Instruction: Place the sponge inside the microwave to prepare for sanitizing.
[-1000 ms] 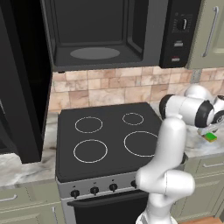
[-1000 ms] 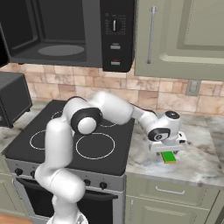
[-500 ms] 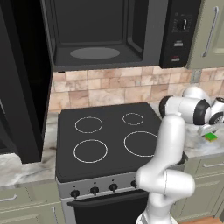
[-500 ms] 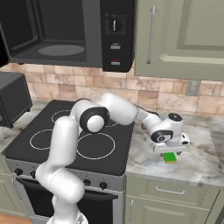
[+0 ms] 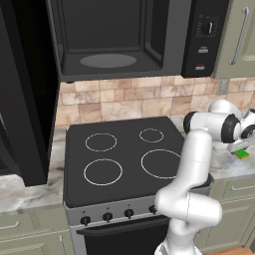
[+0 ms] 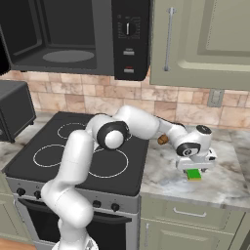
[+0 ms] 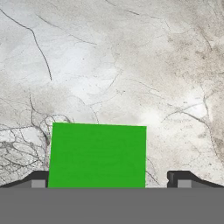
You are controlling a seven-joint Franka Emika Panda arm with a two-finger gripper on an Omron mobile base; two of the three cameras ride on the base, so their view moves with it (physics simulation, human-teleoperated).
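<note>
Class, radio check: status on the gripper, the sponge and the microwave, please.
Gripper open, low over sponge, fingertips straddling it. Sponge flat on counter, not gripped. Microwave door open, plate bare. Path clear.

A marbled light grey counter (image 6: 229,178) is seen to the right of the black stovetop (image 6: 73,146), running back to the tiled wall. The sponge (image 6: 194,174) is laid flat on it, near the front edge, its green top showing (image 7: 97,155) against the veined stone (image 7: 131,65). A small brown roundish object (image 6: 162,139) is set on the same counter farther back, beside the stove's edge. In the left base view the sponge (image 5: 242,154) is glimpsed on the counter (image 5: 224,167).
</note>
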